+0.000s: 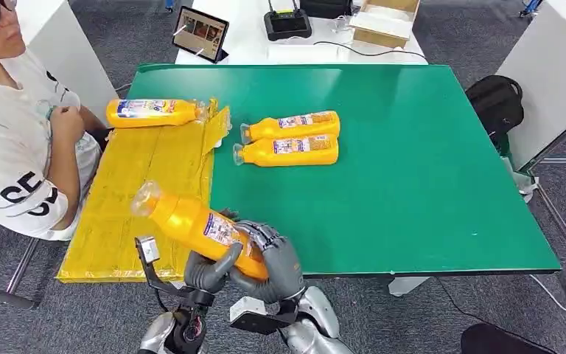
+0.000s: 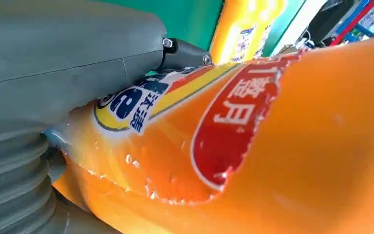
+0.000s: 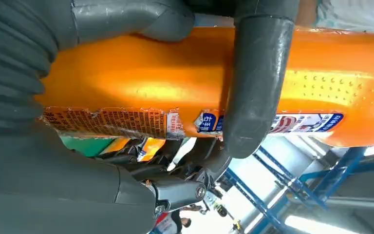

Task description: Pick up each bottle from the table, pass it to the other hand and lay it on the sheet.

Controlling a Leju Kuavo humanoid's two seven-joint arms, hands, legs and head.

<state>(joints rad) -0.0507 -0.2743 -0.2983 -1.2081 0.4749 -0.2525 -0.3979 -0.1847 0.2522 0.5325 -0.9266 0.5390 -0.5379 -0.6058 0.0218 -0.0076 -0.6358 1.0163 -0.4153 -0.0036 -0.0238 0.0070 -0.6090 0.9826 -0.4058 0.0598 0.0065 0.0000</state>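
Over the table's front edge an orange bottle [image 1: 191, 221] hangs tilted, clear cap toward the yellow sheet [image 1: 136, 199]. Both hands grip its lower end: my left hand [image 1: 210, 271] from below, my right hand [image 1: 276, 258] around the base. In the left wrist view the bottle's label [image 2: 233, 122] lies against my left hand [image 2: 68, 63]. The right wrist view has a dark finger [image 3: 253, 83] wrapped over the bottle [image 3: 151, 78]. One bottle [image 1: 151, 112] lies on the sheet's far end. Two more bottles [image 1: 291, 125] [image 1: 287, 151] lie side by side on the green table [image 1: 413, 169].
A person [image 1: 15, 140] sits at the left, close to the sheet, forearm raised. Behind the green table a white table carries a tablet [image 1: 200, 33], a black device [image 1: 287, 23] and a cardboard box [image 1: 383, 21]. A black backpack [image 1: 495, 99] lies on the floor at the right.
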